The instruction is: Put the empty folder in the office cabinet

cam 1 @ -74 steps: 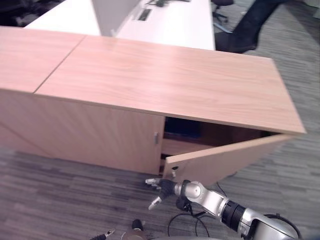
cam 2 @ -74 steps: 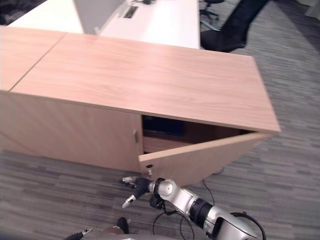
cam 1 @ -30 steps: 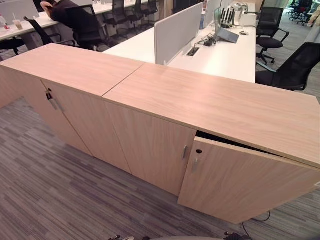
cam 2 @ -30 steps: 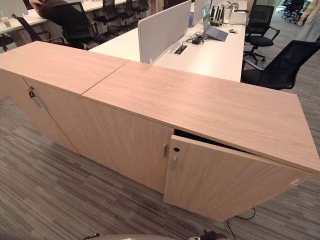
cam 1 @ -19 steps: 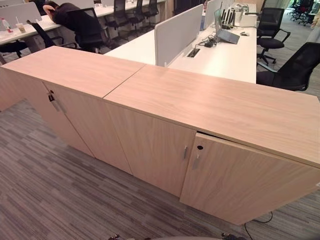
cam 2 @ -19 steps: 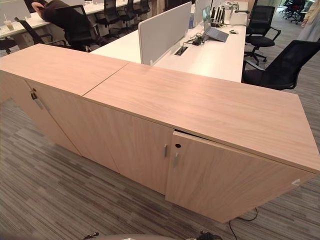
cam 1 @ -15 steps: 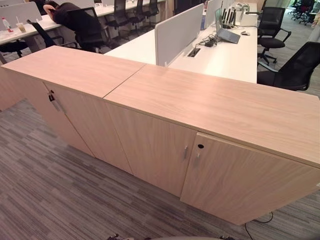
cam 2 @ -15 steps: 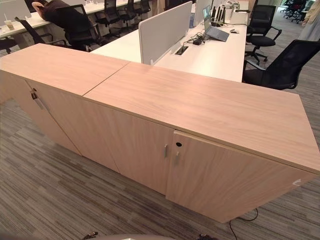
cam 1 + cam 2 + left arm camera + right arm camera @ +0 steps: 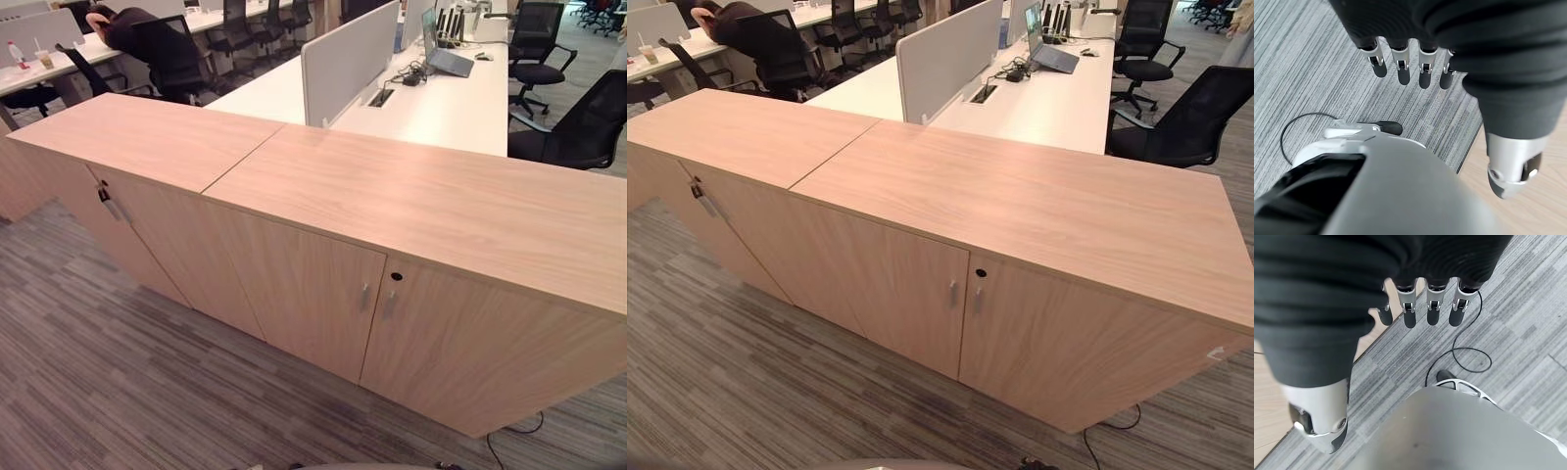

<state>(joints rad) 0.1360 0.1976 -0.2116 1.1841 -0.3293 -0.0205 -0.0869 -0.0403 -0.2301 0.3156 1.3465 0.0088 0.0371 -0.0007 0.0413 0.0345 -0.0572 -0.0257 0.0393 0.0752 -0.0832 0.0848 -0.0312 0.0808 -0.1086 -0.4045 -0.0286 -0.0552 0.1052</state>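
Observation:
The light wood office cabinet (image 9: 411,206) stands in front of me with both doors shut. Its right door (image 9: 490,352) sits flush beside the left door (image 9: 304,294), and two small metal handles (image 9: 377,300) meet at the seam under a round keyhole (image 9: 396,277). My left hand (image 9: 1400,61) hangs over the grey carpet with its fingers straight and nothing in it. My right hand (image 9: 1409,308) hangs the same way, open and holding nothing, also over carpet.
A second matching cabinet (image 9: 118,137) adjoins on the left. Behind are a white desk (image 9: 431,98) with a grey divider (image 9: 348,49) and a laptop (image 9: 446,61), black chairs (image 9: 578,127), and a person (image 9: 127,24) bent over a far desk. Striped carpet (image 9: 118,362) lies in front.
The right cabinet door has swung from ajar to fully shut. Earlier my right hand was at the open door's edge; since then the camera has lifted.

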